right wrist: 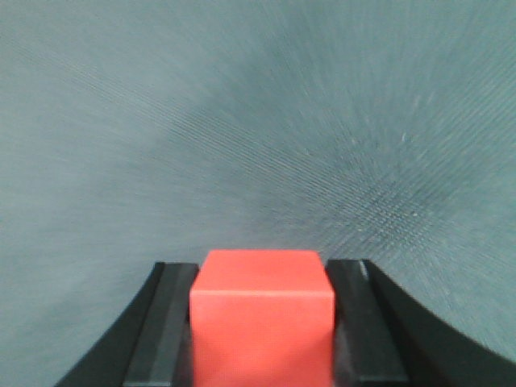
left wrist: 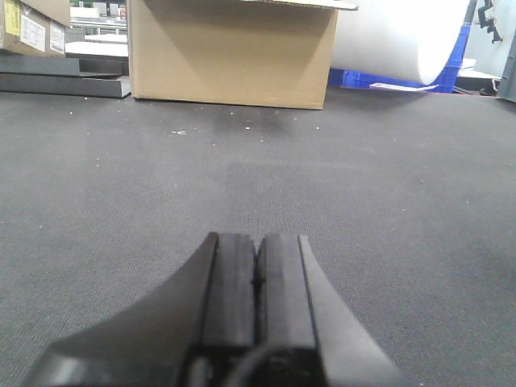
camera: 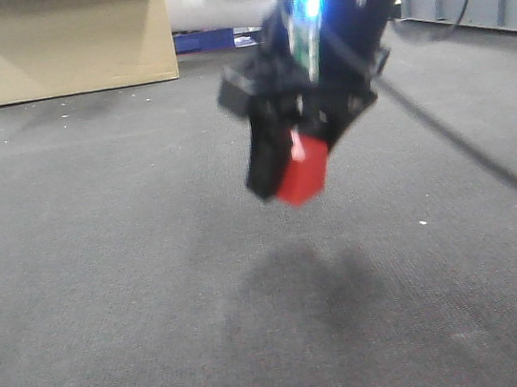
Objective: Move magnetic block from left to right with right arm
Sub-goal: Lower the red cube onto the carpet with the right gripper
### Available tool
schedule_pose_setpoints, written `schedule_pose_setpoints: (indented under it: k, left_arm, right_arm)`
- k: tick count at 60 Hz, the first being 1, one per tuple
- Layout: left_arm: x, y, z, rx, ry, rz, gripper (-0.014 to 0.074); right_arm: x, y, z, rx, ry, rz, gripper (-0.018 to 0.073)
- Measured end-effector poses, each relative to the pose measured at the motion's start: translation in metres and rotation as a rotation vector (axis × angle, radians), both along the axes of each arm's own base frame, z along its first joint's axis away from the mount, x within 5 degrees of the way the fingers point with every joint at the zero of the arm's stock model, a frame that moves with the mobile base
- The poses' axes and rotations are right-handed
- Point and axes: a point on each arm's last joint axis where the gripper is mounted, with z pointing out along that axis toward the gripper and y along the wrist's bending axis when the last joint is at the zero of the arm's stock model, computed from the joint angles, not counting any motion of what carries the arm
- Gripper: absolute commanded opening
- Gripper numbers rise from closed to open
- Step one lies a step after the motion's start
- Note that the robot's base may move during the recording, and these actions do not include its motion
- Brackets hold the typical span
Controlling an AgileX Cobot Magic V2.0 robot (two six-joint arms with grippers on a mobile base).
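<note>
The magnetic block point(camera: 300, 176) is a small bright-red cube held in the air above the dark grey carpet. My right gripper point(camera: 288, 182) is shut on it, hanging a little right of the middle of the front view with its shadow on the carpet below. In the right wrist view the magnetic block point(right wrist: 262, 318) fills the gap of the right gripper point(right wrist: 262, 270), both black fingers point(right wrist: 165, 322) pressed to its sides. My left gripper point(left wrist: 258, 242) points forward well above the carpet, shut, its two pads touching with nothing between them.
A large cardboard box point(camera: 55, 44) stands at the back left, also the cardboard box point(left wrist: 232, 52) straight ahead in the left wrist view. A white roll point(left wrist: 399, 36) and blue crate point(left wrist: 363, 79) sit behind. A black cable point(camera: 485, 157) hangs at the right.
</note>
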Motion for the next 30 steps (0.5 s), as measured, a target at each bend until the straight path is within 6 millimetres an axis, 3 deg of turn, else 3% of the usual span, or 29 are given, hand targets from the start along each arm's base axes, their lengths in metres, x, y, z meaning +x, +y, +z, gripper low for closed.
schedule_pose_setpoints:
  k: [9,19,25,30]
  left_arm:
    - [0.0,0.0,0.0,0.0,0.0,0.0,-0.0116]
    - [0.0,0.0,0.0,0.0,0.0,0.0,-0.0116]
    - [0.0,0.0,0.0,0.0,0.0,0.0,-0.0116]
    - [0.0,0.0,0.0,0.0,0.0,0.0,-0.0116]
  right_arm:
    - [0.005,0.002,-0.016,-0.027,0.029,0.002,0.0162]
    - [0.006,0.003,-0.02,-0.033,0.036,0.002,0.0171]
    - [0.007,0.003,-0.023,-0.035,0.04,0.002,0.0267]
    - [0.007,0.004,-0.024,-0.038,0.042,0.002,0.046]
